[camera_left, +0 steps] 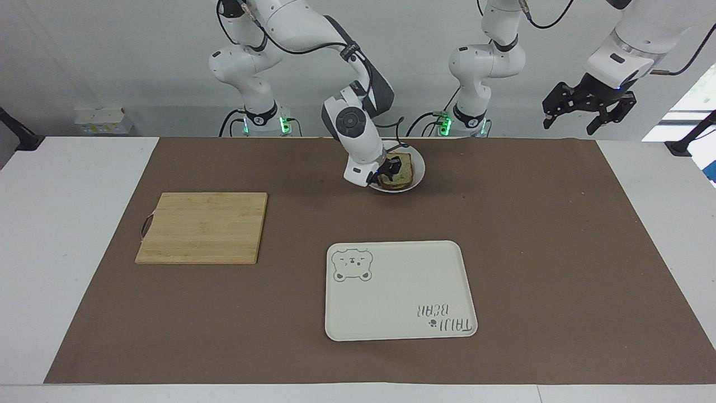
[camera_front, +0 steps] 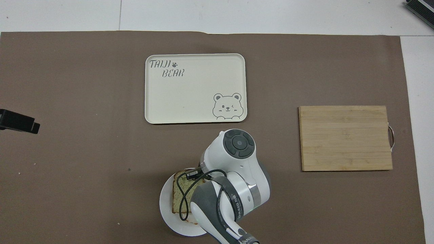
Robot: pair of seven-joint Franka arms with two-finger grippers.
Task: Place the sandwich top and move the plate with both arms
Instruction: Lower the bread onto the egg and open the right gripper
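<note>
The sandwich top (camera_left: 403, 171), a speckled pale slice with a brown crust, lies flat on other food on the small white plate (camera_left: 420, 174), on the table's side near the robots. My right gripper (camera_left: 387, 171) is down at the slice's edge toward the right arm's end, touching it. In the overhead view the right arm covers part of the slice (camera_front: 180, 194) and plate (camera_front: 165, 210). My left gripper (camera_left: 576, 118) hangs open and empty, high over the left arm's end of the table, where that arm waits; only its tip (camera_front: 18, 121) shows from overhead.
A cream bear tray (camera_left: 391, 291) lies farther from the robots than the plate. A wooden cutting board (camera_left: 201, 226) sits toward the right arm's end. Brown paper covers the table.
</note>
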